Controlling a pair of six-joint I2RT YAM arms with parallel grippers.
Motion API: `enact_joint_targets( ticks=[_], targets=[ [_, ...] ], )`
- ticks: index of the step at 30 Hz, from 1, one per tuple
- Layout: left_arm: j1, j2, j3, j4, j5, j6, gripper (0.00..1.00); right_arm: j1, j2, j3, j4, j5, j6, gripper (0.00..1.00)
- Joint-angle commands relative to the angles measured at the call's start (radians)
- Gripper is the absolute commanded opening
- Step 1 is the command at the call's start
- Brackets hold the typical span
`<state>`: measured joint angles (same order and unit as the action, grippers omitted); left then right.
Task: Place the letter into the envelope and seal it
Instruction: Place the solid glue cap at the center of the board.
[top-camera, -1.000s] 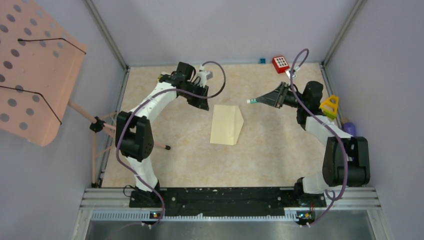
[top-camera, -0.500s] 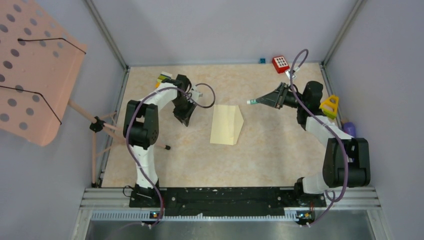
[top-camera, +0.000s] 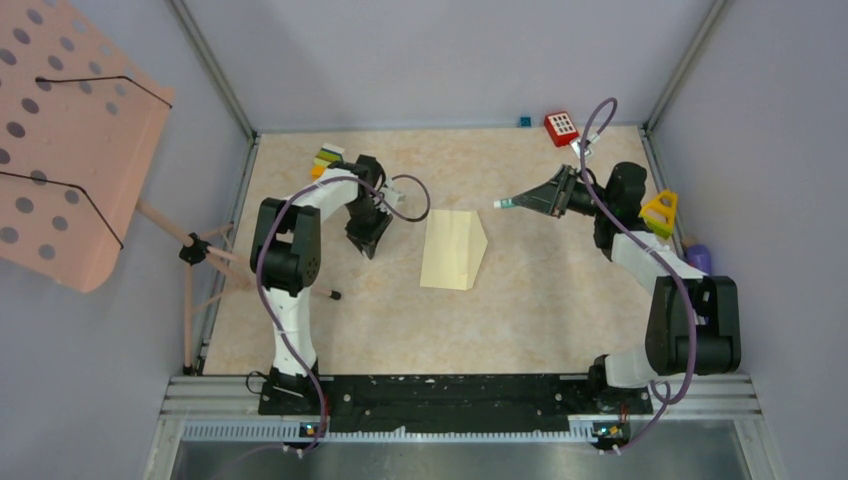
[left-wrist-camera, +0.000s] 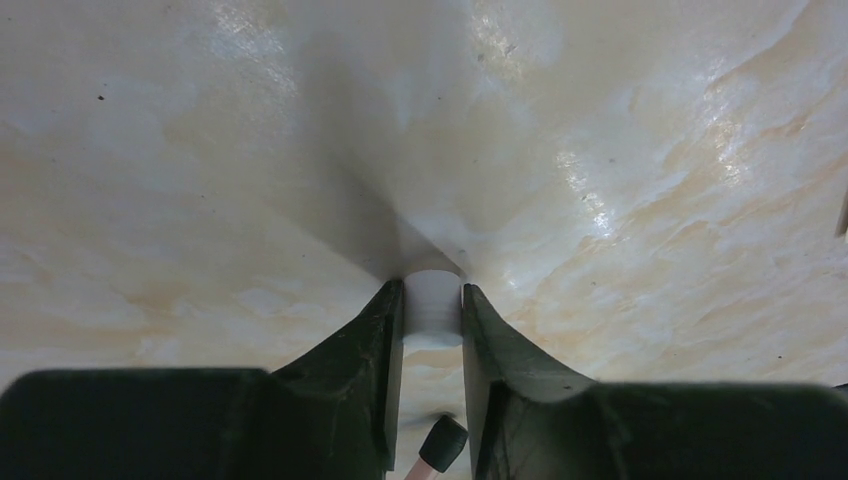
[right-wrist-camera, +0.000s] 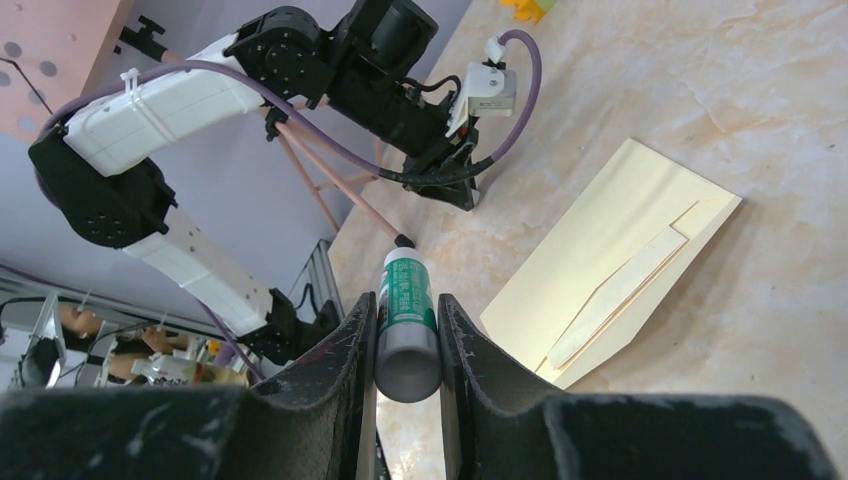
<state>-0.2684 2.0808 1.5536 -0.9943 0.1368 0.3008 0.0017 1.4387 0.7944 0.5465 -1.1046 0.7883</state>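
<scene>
Sealing appears to be in hand. A green-labelled glue stick (right-wrist-camera: 405, 320) is clamped in the narrowly parted right tool (right-wrist-camera: 405, 298), aimed toward the pale yellow envelope (top-camera: 455, 248), which lies flat mid-surface between the arms. A white cylinder (left-wrist-camera: 432, 303), possibly the stick's cap, is pinched in the left tool (left-wrist-camera: 432, 292). Next, glue must be brought to the flap edge. A red keypad toy (top-camera: 561, 127) and a yellow triangle (top-camera: 659, 212) sit well aside, out of the path.

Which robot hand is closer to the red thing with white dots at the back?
Right. The right gripper sits just in front of the red thing, slightly to its left. The left gripper is far off, on the other side of the envelope.
</scene>
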Motion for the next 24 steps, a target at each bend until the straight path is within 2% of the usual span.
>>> enact_joint_targets(
  ticks=[1,8,10,14,17,24],
  targets=[
    [0.003,0.001,-0.032,0.036,-0.023,0.000,0.33,0.003,-0.046,0.029,0.055,-0.017,0.005,0.00],
    [0.003,-0.055,-0.059,0.083,0.005,-0.007,0.55,0.002,-0.039,0.030,0.059,-0.020,0.010,0.00],
    [0.003,-0.081,-0.070,0.102,0.013,-0.009,0.66,0.002,-0.038,0.029,0.059,-0.020,0.011,0.00],
    [0.006,-0.193,-0.151,0.199,0.027,-0.007,0.72,0.002,-0.038,0.029,0.061,-0.021,0.009,0.00],
    [0.023,-0.313,-0.242,0.334,0.049,-0.024,0.78,0.003,-0.039,0.029,0.058,-0.019,0.005,0.00],
    [0.137,-0.568,-0.451,0.611,0.095,-0.091,0.89,0.002,-0.038,0.039,0.003,-0.008,-0.041,0.00]
  ],
)
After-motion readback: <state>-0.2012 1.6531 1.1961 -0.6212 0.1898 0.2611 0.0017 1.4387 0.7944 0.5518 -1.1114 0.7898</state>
